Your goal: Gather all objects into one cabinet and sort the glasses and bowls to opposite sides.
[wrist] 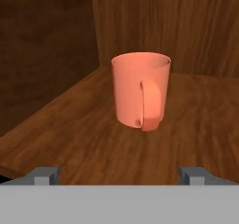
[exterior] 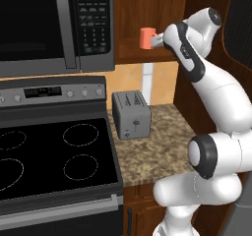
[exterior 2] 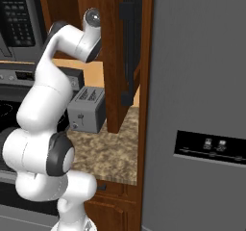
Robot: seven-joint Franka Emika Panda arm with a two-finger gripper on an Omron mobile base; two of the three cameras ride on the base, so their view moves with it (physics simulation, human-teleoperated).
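A salmon-pink mug [wrist: 140, 90] stands upright on the wooden floor board of the dark reddish-brown cabinet [wrist: 70, 139], near its back corner, handle turned toward the hand camera. In the left base view the same mug [exterior: 146, 37] sits at the cabinet's [exterior: 147, 4] lower left, just left of my gripper [exterior: 159, 40]. My gripper [wrist: 120, 175] is open, its two fingertips [wrist: 46, 174] spread wide and short of the mug, with nothing between them. The cabinet's tall side door [exterior 2: 129, 47] hangs open beside my arm. The other mug and the bowls are out of view.
A microwave [exterior: 54, 23] hangs left of the cabinet above a black stove [exterior: 54, 156]. A grey toaster [exterior: 130, 114] stands on the granite counter [exterior: 157, 146] below the cabinet. A grey fridge [exterior 2: 202, 105] rises at the right.
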